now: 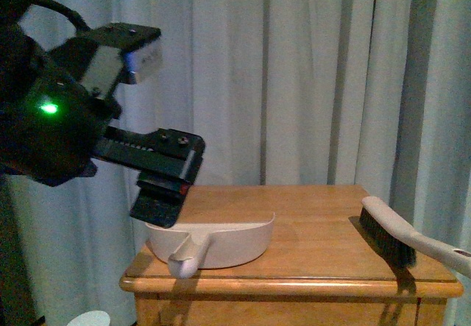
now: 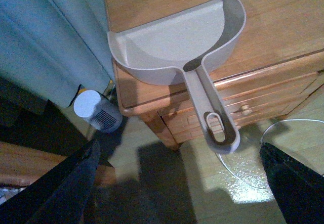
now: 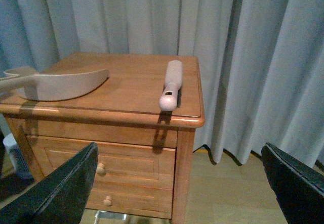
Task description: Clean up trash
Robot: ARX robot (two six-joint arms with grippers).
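Observation:
No trash shows in any view; the beige dustpan point(image 1: 221, 243) holds nothing that I can see. It rests at the wooden cabinet's point(image 1: 316, 219) left front corner, its handle jutting past the edge. My left gripper point(image 1: 158, 212) hovers open just above and left of the dustpan. In the left wrist view the dustpan point(image 2: 172, 47) lies ahead, and the left gripper point(image 2: 179, 186) is open over the floor with nothing between its fingers. My right gripper point(image 3: 179, 183) is open and empty, off the cabinet's front right; it is outside the front view.
A hand brush point(image 1: 397, 234) lies at the cabinet's right edge, handle overhanging; the right wrist view shows this brush point(image 3: 171, 85) and the dustpan point(image 3: 61, 85). A white cylinder point(image 2: 96, 110) stands on the floor left of the cabinet. Curtains point(image 1: 309, 76) hang behind.

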